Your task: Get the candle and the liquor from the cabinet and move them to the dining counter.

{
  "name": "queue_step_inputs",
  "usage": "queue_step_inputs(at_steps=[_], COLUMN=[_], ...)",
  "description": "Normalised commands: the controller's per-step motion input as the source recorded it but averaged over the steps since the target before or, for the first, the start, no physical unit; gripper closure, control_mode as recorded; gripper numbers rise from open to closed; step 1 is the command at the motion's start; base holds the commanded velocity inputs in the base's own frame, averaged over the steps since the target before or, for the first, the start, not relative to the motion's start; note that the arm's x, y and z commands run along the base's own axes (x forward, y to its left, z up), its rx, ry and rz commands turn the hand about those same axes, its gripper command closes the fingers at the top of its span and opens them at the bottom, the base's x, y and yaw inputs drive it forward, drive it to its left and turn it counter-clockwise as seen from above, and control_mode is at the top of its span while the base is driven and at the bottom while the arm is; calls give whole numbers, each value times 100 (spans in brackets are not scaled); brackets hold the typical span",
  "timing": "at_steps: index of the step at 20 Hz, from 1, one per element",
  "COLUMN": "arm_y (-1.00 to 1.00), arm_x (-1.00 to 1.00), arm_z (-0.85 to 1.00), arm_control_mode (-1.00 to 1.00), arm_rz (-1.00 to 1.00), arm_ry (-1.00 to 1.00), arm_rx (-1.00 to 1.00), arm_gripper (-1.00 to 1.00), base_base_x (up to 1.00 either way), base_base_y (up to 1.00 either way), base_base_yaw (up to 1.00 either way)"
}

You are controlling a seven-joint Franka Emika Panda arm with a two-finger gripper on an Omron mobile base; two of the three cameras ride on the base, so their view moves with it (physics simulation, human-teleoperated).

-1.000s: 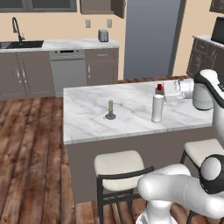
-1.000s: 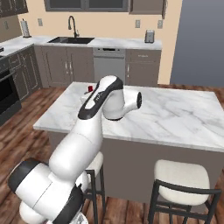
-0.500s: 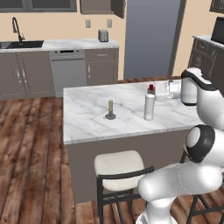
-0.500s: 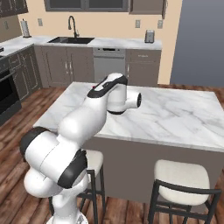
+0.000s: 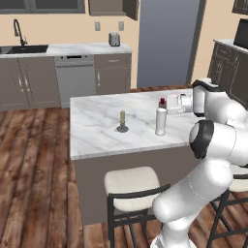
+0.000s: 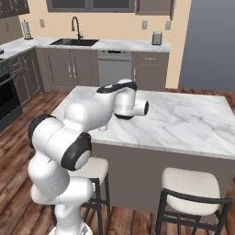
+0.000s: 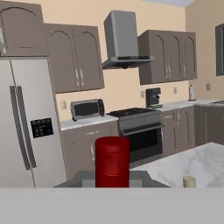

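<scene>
On white marble dining counter [image 5: 97, 131]: olive-beige stick candle [image 5: 122, 121]; still above counter: white red-capped liquor bottle [image 5: 161, 117] clamped in gripper [image 5: 169, 104]. Next: lower bottle to counter, release, retreat.

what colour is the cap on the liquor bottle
Red; the liquor cap shows best in the hand view.

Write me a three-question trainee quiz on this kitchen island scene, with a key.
1. True or false: the short olive-beige stick candle in its dark dish holder stands on the white grey-veined marble island top.
2. Which does the tool grip at the neck: A) the candle, B) the white red-capped bottle, C) nothing?
3. Fill in: in the left base view, the bottle is to the ____ of the candle.

Key: 1 true; 2 B; 3 right.
</scene>
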Motion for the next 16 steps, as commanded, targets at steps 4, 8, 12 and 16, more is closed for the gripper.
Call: queue_step_inputs(at_steps=[4,8,12,16], arm_y=[1,0,0,0], arm_x=[14,9,8,13], arm_z=[-50,-35,-25,-10], arm_control_mode=[-100,-100,-100,-100], arm_rz=[0,0,0,0], arm_ry=[3,0,0,0], arm_rx=[0,0,0,0], arm_gripper=[100,100,100,100], base_base_x=[0,0,0,0], base_base_y=[0,0,0,0], base_base_yaw=[0,0,0,0])
